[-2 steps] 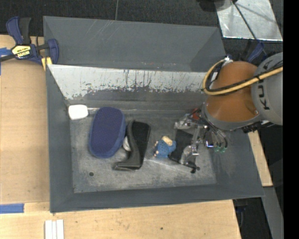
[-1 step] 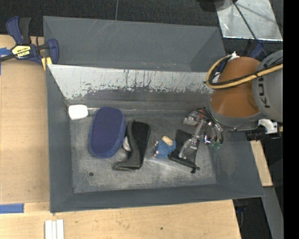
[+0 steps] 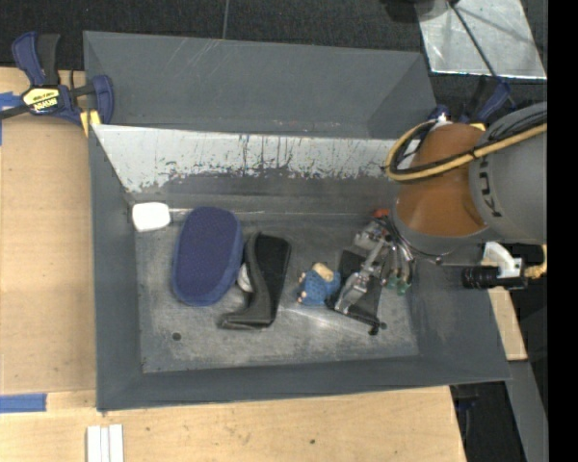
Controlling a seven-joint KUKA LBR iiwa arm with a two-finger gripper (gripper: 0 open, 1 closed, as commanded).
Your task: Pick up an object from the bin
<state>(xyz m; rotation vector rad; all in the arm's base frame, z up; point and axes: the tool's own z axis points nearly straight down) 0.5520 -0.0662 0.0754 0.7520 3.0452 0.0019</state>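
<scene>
The gripper [image 3: 364, 282] is down on the right part of the bin [image 3: 270, 378] floor, on an arm that comes in from the right under an orange cover [image 3: 441, 186]. It stands over a black piece [image 3: 368, 313] that lies flat beneath it, with one end poking out toward the near right. Whether the gripper is released or clenched on that piece I cannot tell. Just left of it lies a small blue-and-yellow thing [image 3: 318, 282] in a clear wrap. Further left is a black L-shaped part [image 3: 265, 277], then a blue oval pad [image 3: 208, 255] just beside it, and a white block [image 3: 151, 217] in the far left corner of the floor
</scene>
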